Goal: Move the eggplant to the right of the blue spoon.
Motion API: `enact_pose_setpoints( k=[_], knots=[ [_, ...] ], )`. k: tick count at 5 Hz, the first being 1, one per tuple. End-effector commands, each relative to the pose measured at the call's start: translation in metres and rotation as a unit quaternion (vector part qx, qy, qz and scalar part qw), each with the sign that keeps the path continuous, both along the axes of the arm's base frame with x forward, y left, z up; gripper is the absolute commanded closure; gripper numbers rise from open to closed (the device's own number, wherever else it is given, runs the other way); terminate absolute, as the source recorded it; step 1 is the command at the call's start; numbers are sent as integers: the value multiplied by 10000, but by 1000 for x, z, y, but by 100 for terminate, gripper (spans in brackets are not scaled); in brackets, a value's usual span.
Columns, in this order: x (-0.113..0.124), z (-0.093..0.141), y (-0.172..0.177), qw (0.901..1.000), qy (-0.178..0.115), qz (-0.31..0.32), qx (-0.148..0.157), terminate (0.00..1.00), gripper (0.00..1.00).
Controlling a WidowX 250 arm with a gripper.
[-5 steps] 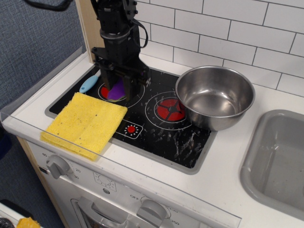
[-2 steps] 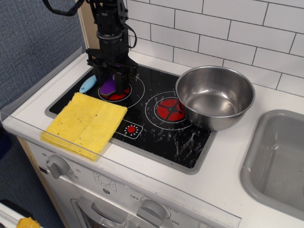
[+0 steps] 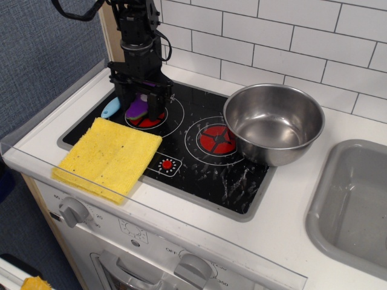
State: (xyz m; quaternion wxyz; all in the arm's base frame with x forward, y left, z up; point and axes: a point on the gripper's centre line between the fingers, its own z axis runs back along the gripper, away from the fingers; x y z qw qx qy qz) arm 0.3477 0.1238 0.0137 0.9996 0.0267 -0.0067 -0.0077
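Note:
The purple eggplant (image 3: 137, 109) lies on the left burner of the black stovetop (image 3: 199, 163), its pale lavender spot facing up. The blue spoon (image 3: 110, 109) lies just left of it at the stovetop's left edge, mostly hidden behind the gripper; only part of its light blue handle shows. My black gripper (image 3: 139, 106) hangs straight down over the eggplant. Its jaws are open, one finger on each side of the eggplant, tips close to the stovetop.
A yellow sponge cloth (image 3: 109, 158) lies at the front left of the stovetop. A big steel bowl (image 3: 273, 122) stands on the right, over the edge of the right burner (image 3: 216, 140). A grey sink (image 3: 357, 205) is at far right. The tiled wall stands behind.
The gripper moved left and back with the eggplant, then lowered. The eggplant was upright between the fingers; now it lies flatter on the burner and the fingers stand wider apart.

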Motion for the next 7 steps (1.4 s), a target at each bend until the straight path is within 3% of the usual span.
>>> enact_pose_setpoints(
  k=[1, 2, 6, 7],
  knots=[
    [-13, 63, 0, 9971, -734, -182, 21, 0, 0],
    [-17, 57, -4, 9982, -523, -262, 121, 0, 0],
    [-17, 57, -4, 9982, -523, -262, 121, 0, 0],
    [-17, 57, -4, 9982, -523, -262, 121, 100, 0]
  ],
)
